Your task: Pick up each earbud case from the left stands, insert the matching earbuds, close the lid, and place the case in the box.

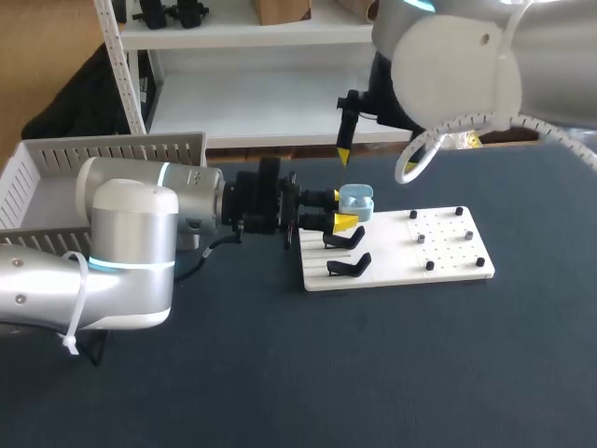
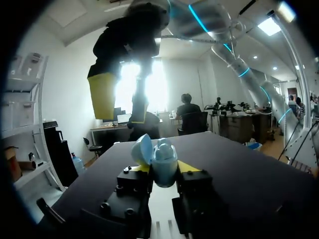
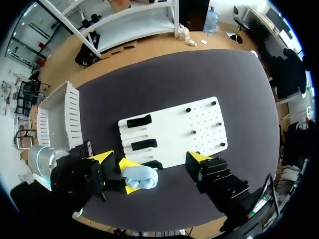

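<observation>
A light blue earbud case (image 1: 355, 202) hangs above the left end of the white board (image 1: 448, 266), and my left gripper (image 1: 347, 211) is shut on it from two sides. In the left wrist view the case (image 2: 164, 167) sits between the yellow tips with its lid (image 2: 141, 149) open. My right gripper (image 1: 377, 162) hovers just above the case, open wide and holding nothing. In the right wrist view its yellow tips straddle the case (image 3: 142, 178) at a distance, and my right gripper (image 3: 150, 158) is empty.
Three black stands (image 1: 343, 239) (image 1: 349, 267) stand on the board's left part. Several small dark pieces (image 1: 422, 238) sit on the perforated right part. A white slatted box (image 1: 56, 177) stands at the table's left, behind my left arm.
</observation>
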### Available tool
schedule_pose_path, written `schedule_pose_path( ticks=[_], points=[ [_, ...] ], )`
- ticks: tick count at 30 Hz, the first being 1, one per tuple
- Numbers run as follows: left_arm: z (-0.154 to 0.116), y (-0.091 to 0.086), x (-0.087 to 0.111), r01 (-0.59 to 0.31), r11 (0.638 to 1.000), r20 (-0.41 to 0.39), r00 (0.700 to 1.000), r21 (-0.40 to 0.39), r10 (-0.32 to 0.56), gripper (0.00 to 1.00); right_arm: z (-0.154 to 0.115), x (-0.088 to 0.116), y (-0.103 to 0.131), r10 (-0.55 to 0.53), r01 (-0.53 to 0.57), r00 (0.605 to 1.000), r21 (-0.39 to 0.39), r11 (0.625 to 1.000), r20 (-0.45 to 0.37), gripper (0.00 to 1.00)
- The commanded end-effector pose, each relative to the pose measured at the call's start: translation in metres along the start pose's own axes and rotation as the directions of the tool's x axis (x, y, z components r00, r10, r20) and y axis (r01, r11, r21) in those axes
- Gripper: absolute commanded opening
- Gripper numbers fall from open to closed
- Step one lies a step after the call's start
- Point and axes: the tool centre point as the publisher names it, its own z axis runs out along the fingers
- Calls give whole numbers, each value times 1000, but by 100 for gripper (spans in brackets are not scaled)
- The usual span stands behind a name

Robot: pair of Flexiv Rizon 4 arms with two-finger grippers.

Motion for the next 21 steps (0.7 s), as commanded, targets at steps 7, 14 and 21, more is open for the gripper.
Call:
schedule_pose_path(
  ticks=[7,14,21],
  points=[
    [0,-2,0,-1,1000,1,1000,-6,1,0,32,-18,-10,61,-58,998,95,994,-33,100],
    [0,-2,0,-1,1000,1,1000,-6,1,0,34,-3,-26,63,-53,996,136,989,-67,100],
    [0,-2,0,-1,1000,1,1000,-6,1,0,22,17,-37,52,-36,994,152,988,-100,100]
  ],
)
